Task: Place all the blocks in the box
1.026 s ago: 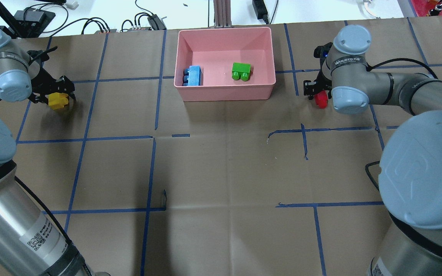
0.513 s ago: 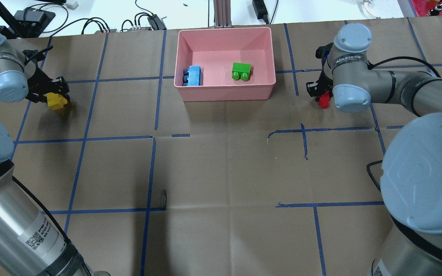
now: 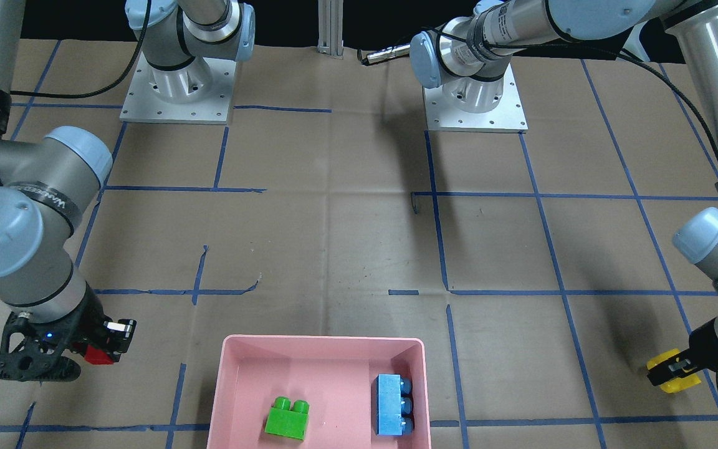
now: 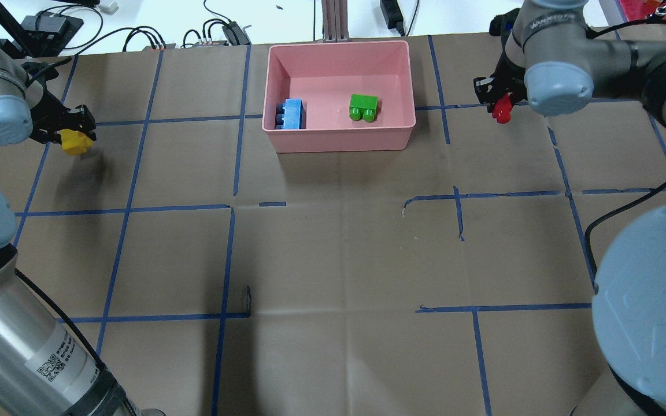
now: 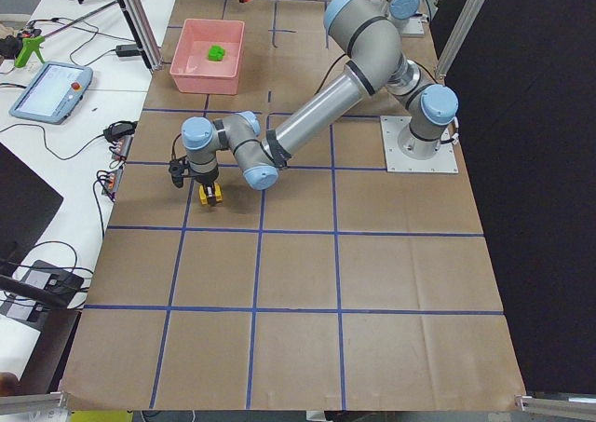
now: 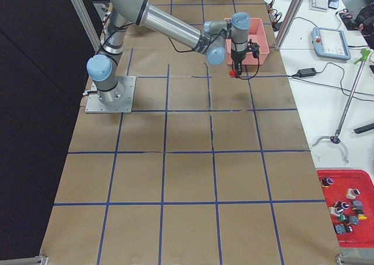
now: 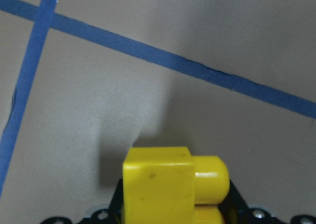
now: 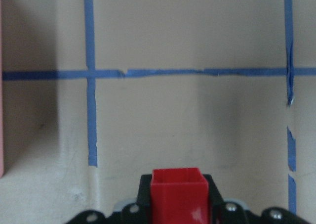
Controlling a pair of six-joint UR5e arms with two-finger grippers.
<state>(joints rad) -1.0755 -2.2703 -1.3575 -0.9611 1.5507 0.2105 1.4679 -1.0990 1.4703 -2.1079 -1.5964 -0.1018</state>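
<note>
The pink box (image 4: 339, 141) stands at the table's far middle and holds the blue block (image 4: 292, 113) and the green block (image 4: 363, 107). It also shows in the front view (image 3: 234, 349). My left gripper (image 4: 74, 136) is shut on the yellow block (image 4: 73, 143), held above the table far left of the box; the block shows at the bottom middle of the left wrist view (image 7: 163, 184). My right gripper (image 4: 499, 107) is shut on the red block (image 4: 502, 110), held above the table right of the box; it shows in the right wrist view (image 8: 178, 194).
Brown paper with blue tape lines covers the table. Cables and power bricks (image 4: 50, 26) lie beyond the far edge. A metal post (image 4: 336, 20) stands just behind the box. A tablet (image 5: 51, 91) and a red parts tray (image 6: 345, 203) sit on side benches.
Both grippers have lifted with their blocks. The right one has risen and moved away from me with the red block; the left one has risen with the yellow block and shifted slightly left.
</note>
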